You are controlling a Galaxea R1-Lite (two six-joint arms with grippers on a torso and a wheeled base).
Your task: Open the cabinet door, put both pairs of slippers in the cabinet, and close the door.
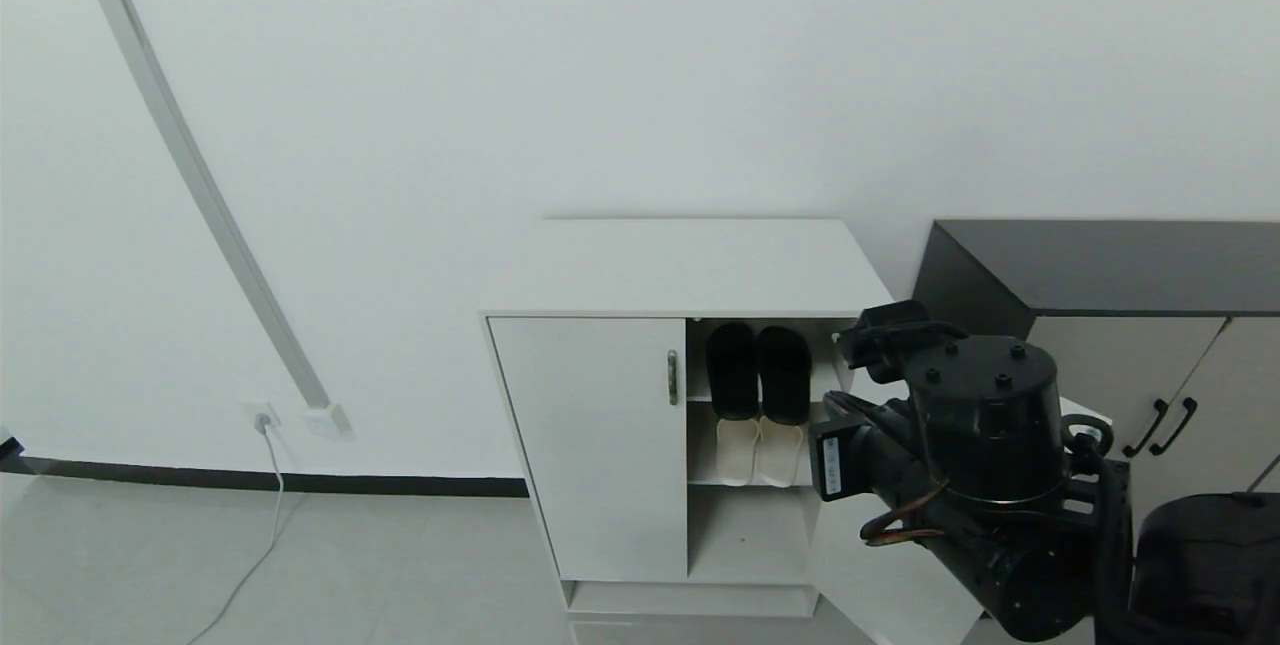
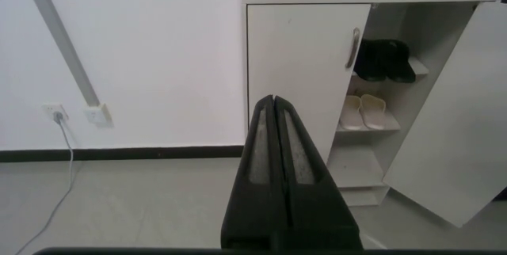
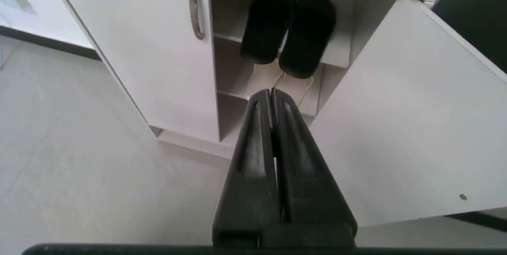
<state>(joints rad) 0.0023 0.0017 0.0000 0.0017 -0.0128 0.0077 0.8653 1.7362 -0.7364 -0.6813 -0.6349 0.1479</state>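
The right gripper [image 3: 274,98], its fingers pressed together and holding nothing, points into the open right half of the white cabinet [image 1: 680,265]. The black slippers [image 3: 289,25] lie beyond its tips on the cabinet's upper shelf, and the white slippers [image 1: 758,450] are on the shelf below. The cabinet's right door [image 3: 420,112] stands open. The left gripper [image 2: 274,104], also closed and empty, is well back from the cabinet's shut left door [image 2: 297,65].

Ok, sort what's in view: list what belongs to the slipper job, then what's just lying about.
Belongs to the job:
- white cabinet
- open right door
- black slippers, upper shelf
- white slippers, shelf below
- right gripper, shut
- left gripper, shut

Just there:
- grey cabinet with dark top
- wall socket
- cable
- wall trunking
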